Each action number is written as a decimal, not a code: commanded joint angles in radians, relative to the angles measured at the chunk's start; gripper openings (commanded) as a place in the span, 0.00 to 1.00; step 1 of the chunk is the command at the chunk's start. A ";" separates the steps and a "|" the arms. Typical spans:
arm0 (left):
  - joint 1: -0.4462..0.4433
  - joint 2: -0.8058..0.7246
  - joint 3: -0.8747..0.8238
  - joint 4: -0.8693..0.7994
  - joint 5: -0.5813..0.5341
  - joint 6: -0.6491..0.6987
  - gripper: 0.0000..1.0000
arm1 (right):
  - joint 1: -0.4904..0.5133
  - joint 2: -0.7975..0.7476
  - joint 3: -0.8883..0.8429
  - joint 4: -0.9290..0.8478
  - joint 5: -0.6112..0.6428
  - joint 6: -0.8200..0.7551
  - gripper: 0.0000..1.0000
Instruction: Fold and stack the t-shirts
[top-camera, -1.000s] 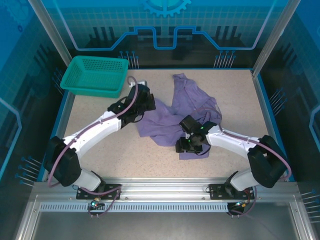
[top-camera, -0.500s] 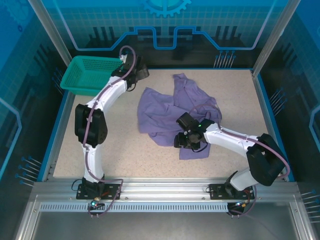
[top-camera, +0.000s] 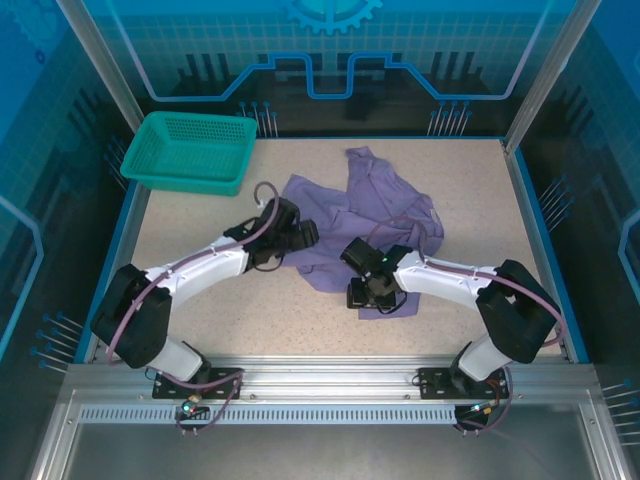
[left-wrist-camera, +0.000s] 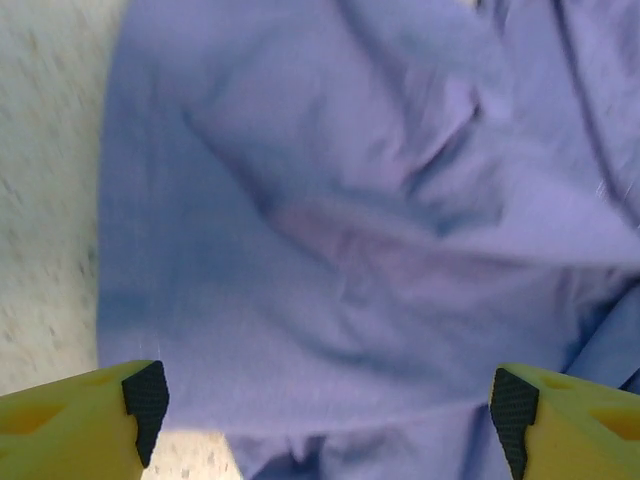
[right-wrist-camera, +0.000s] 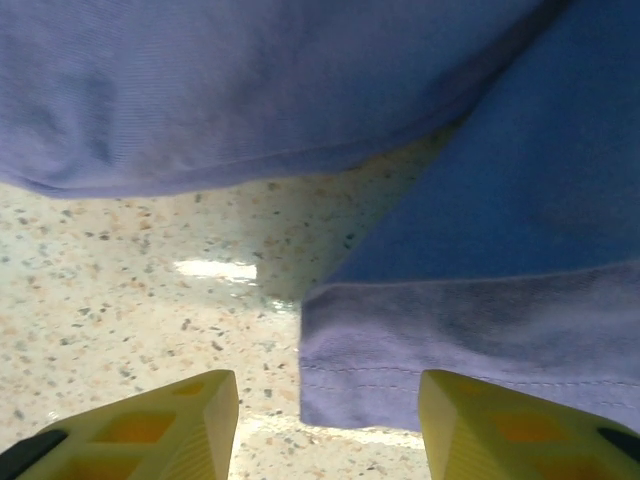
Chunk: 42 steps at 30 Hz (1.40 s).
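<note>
Your purple t-shirt (top-camera: 372, 212) lies crumpled and unfolded on the speckled table (top-camera: 250, 315), spread from the middle toward the far edge and a little to the right of centre. One bunched part reaches back toward the far edge, and a lower flap trails toward the near edge.

Your left gripper (top-camera: 303, 236) hangs over the shirt's left border, toward the left edge of the table. In the left wrist view its yellow fingers (left-wrist-camera: 70, 425) stand wide apart with wrinkled cloth spread beneath them and bare table showing at the left. It is open and grips nothing.

Your right gripper (top-camera: 362, 296) sits low at the shirt's near flap, close to the middle of the table. In the right wrist view its jaws are parted, and a stitched hem corner (right-wrist-camera: 400, 350) lies flat on the table in the gap, reaching past the right finger. Nothing is pinched.

A teal mesh basket (top-camera: 190, 150) stands in the far left corner, well apart from the shirt.
</note>
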 joint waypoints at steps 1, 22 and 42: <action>-0.013 0.020 -0.070 0.108 0.089 -0.091 0.84 | 0.028 0.027 0.020 -0.034 0.048 0.038 0.51; 0.150 0.170 -0.068 0.150 0.002 -0.038 0.33 | -0.188 -0.169 -0.044 0.181 -0.326 -0.079 0.00; 0.120 -0.019 -0.081 0.092 0.059 0.025 0.60 | -0.999 -0.762 -0.260 -0.173 -0.514 -0.038 0.00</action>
